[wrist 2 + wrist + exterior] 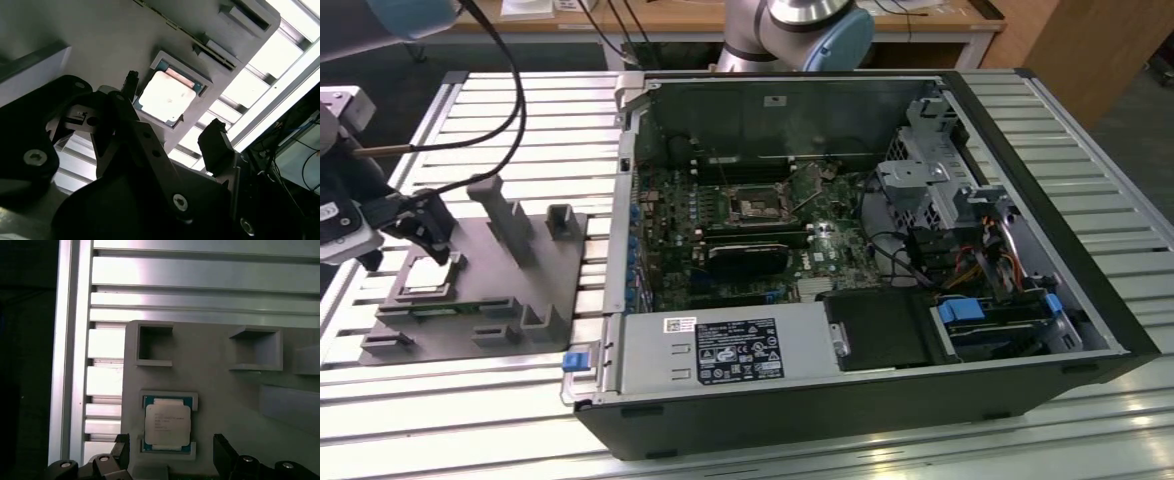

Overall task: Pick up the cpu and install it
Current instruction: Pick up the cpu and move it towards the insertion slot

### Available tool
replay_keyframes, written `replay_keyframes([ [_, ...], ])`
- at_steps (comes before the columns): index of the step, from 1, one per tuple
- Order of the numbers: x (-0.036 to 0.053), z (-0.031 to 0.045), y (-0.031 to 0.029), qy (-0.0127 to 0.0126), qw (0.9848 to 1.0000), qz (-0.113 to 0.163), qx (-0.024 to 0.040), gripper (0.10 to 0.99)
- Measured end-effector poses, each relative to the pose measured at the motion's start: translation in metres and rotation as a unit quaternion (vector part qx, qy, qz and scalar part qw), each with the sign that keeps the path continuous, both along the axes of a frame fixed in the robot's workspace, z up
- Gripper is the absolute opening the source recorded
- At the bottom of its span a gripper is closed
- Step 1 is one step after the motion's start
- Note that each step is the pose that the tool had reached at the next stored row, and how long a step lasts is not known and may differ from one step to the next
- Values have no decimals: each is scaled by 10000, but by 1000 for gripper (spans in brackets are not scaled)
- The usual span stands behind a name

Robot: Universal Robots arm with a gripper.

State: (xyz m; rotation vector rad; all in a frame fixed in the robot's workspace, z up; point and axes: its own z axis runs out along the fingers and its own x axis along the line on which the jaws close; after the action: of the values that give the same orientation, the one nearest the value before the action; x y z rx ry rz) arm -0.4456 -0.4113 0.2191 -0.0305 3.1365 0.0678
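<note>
Two black fingers [222,450] of the gripper [171,446] stand spread wide over the grey fixture plate [225,390], one on either side of the cpu [167,426]. Neither touches it, and nothing is held between them. The cpu lies flat, silver top up, in a shallow square recess of the fixture plate, framed by a pale raised border. The second wrist view shows the same: the gripper [171,107] straddles the cpu [165,97], with one fingertip close by one edge of the recess and the other finger farther out from the opposite edge. In the exterior view the gripper [403,240] hangs just above the fixture plate [480,275], at the end farthest from the open computer case [854,250], and the cpu [430,280] sits below it in its recess. Upright grey blocks [507,215] rise from the fixture plate on the side toward the case. The motherboard socket [758,205] lies inside the case, well apart from the fixture plate. Fixture plate and case both rest on a slatted aluminium table [520,120]
</note>
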Motion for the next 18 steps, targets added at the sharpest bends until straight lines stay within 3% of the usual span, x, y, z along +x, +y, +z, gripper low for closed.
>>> replay_keyframes([
  [18, 20, -229, 5, 0, 9999, 126, -1, 761],
])
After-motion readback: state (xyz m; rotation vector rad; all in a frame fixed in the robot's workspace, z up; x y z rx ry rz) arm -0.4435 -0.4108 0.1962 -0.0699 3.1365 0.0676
